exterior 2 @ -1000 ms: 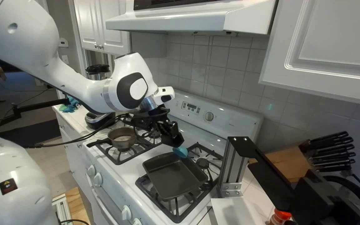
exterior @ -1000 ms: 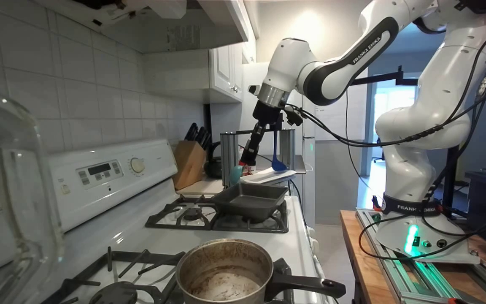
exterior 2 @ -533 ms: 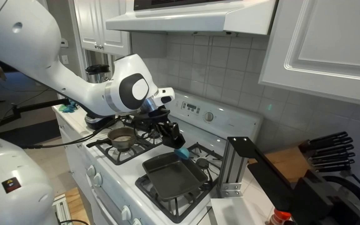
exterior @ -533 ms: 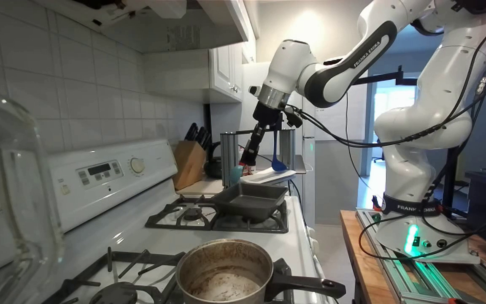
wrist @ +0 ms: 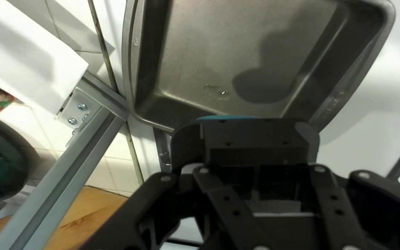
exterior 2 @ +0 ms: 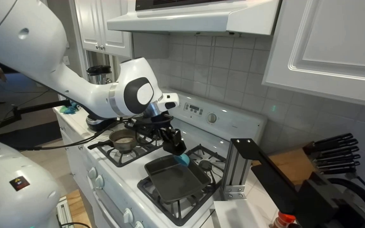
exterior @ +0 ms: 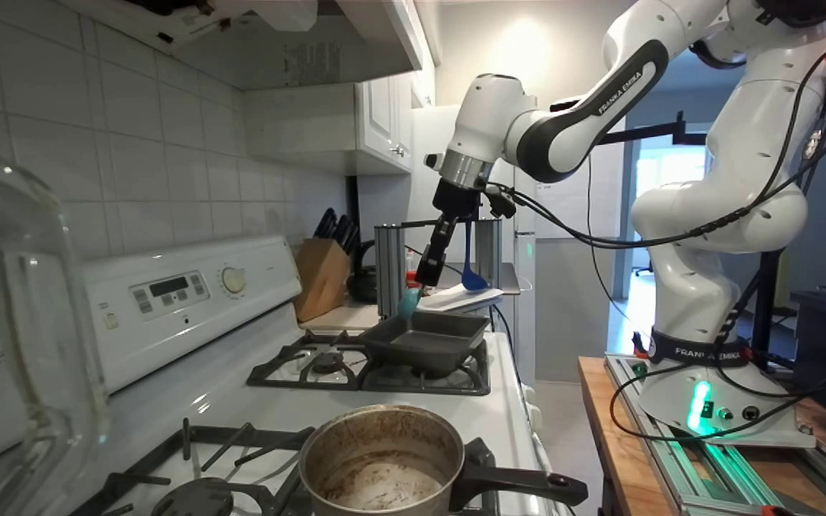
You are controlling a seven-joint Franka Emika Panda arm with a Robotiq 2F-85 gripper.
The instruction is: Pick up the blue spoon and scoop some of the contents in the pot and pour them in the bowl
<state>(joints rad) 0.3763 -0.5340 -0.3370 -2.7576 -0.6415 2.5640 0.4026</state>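
Teal-blue spoon (exterior: 407, 304) pinched in my gripper (exterior: 428, 275), I hold it near a corner of the black pan (exterior 2: 177, 182), well apart from the pot (exterior: 377, 428). I'd guess pouring is in hand, though no bowl shows; next, I'd want a slow tilt.

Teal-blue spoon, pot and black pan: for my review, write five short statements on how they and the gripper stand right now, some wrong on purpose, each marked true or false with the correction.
1. The gripper is shut on the teal-blue spoon. True.
2. The pot stands uncovered on the stove. True.
3. The spoon is dipped into the pot. False: it is outside the pot, near a corner of the black pan; whether it touches the pan I cannot tell.
4. In the wrist view, a wet-looking spot shows on the pan's floor. True.
5. The black pan is round. False: it is four-sided.
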